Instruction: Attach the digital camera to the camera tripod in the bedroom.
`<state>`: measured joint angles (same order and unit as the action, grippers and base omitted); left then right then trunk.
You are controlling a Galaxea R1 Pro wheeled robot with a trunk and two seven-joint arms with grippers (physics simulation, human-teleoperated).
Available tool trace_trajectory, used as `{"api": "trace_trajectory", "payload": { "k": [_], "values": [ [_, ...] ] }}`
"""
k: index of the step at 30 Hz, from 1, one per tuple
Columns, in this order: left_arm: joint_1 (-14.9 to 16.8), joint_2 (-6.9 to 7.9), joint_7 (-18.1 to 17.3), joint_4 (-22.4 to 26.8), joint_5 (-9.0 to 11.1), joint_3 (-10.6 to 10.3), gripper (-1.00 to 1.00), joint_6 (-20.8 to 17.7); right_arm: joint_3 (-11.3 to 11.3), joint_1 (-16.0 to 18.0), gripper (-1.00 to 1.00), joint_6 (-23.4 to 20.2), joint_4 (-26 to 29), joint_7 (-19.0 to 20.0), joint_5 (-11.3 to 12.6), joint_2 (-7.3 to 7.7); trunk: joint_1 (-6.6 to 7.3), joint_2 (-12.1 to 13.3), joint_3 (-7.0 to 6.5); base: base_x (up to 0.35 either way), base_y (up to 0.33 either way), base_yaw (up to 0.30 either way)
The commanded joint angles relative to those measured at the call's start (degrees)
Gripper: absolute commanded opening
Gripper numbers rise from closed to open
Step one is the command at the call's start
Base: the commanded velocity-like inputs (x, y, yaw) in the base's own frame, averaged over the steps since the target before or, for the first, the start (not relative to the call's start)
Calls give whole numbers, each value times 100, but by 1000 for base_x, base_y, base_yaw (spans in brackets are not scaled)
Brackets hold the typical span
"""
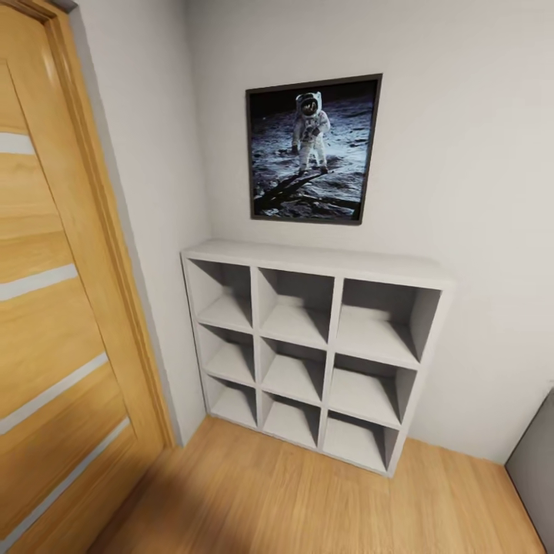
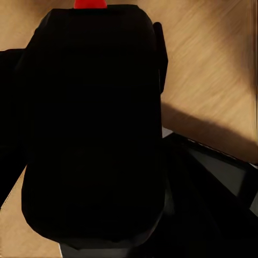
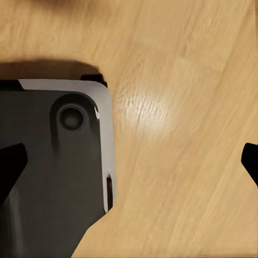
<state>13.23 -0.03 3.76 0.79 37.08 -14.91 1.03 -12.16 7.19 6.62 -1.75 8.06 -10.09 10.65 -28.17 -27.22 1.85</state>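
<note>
The digital camera (image 2: 94, 145), a chunky black body with a red button (image 2: 90, 4) at its far end, sits very close to the lens in the left wrist view. My left gripper (image 2: 88, 80) is shut on it, with dark fingers (image 2: 160, 59) along its sides. My right gripper (image 3: 131, 164) is open and holds nothing. Its black fingertips (image 3: 12, 167) stand wide apart above the light wood floor (image 3: 177, 97). The camera tripod is out of view.
Ahead, a white cube shelf (image 1: 315, 265) with bare compartments stands against a light grey wall, under a framed astronaut picture (image 1: 312, 150). A wooden door (image 1: 54, 308) stands close on the left. A grey object's edge (image 1: 535, 469) sits low right. My grey base (image 3: 54, 172) shows below the right gripper.
</note>
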Motion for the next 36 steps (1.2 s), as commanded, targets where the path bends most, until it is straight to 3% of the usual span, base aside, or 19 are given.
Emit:
{"api": "trace_trajectory", "payload": {
  "k": [1, 29, 36],
  "values": [
    [2, -1, 29, 5, 28, -46, -100, 10, -49, 10, 100, 33, -19, 11, -54, 4, -3, -11, 12, 0, 0, -294],
    [3, 52, -31, -78, 40, -65, -100, -44, -126, 10, 100, 8, -10, -14, -68, -36, -3, -11, 12, 0, 0, -294],
    [2, 56, -33, -74, 52, -65, -100, -16, -830, 10, 100, 15, -10, -143, -69, -37, -3, -11, 12, 0, 0, -294]
  ]
}}
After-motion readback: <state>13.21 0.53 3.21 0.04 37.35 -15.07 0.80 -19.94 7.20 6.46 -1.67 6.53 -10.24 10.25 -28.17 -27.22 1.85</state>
